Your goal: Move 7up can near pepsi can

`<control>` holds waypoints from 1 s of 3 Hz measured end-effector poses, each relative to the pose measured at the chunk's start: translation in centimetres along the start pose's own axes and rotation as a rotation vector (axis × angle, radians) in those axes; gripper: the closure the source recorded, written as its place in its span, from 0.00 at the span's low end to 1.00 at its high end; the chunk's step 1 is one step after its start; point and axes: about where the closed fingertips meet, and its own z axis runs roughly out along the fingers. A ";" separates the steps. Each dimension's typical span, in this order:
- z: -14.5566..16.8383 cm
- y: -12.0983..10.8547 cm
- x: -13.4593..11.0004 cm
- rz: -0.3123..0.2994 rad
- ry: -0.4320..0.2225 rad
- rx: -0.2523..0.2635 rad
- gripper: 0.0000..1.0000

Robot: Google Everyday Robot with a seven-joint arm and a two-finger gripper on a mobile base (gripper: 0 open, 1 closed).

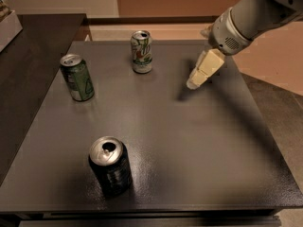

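Observation:
The 7up can (141, 51), white-silver with green and red markings, stands upright at the back middle of the dark table (199, 145). The pepsi can (111, 165), black with a shiny silver top, stands upright near the front left. My gripper (195, 82) hangs above the table at the back right, to the right of the 7up can and apart from it, holding nothing. The grey arm reaches in from the upper right.
A green can (77, 77) stands upright at the left of the table. A darker counter (28, 46) adjoins on the left, with a pale box (8, 27) at the far left edge. Floor lies to the right of the table.

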 end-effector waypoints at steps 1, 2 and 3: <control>2.7 -1.4 -2.4 0.020 -0.086 0.023 0.00; 4.7 -2.9 -4.2 0.069 -0.146 0.058 0.00; 5.8 -4.0 -6.2 0.119 -0.203 0.057 0.00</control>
